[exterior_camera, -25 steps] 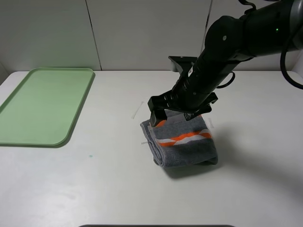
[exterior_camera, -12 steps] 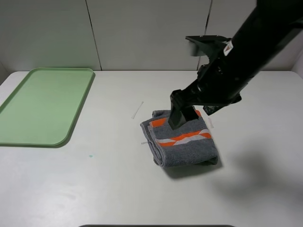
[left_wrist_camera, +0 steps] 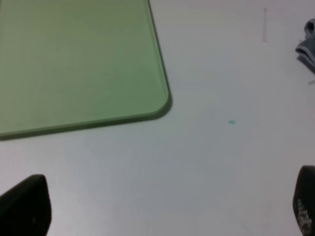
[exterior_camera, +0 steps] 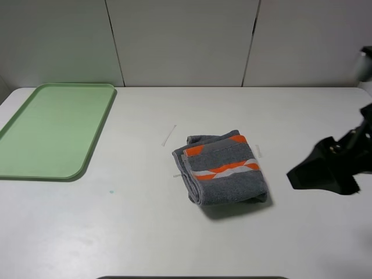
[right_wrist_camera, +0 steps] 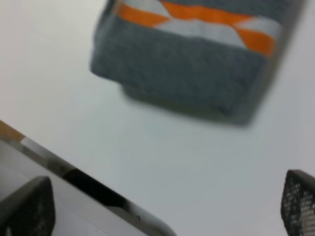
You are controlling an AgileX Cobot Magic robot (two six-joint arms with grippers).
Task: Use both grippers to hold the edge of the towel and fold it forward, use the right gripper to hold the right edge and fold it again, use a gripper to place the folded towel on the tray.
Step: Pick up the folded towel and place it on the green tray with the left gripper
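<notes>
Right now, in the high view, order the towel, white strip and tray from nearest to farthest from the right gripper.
From the right gripper:
1. towel, mid-table.
2. white strip, left of the towel.
3. tray, far left.

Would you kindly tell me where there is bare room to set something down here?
The tray is bare. The table is free between tray and towel, and along the near edge before both. Right of the towel it is bare too, though the right gripper hangs above there.
</notes>
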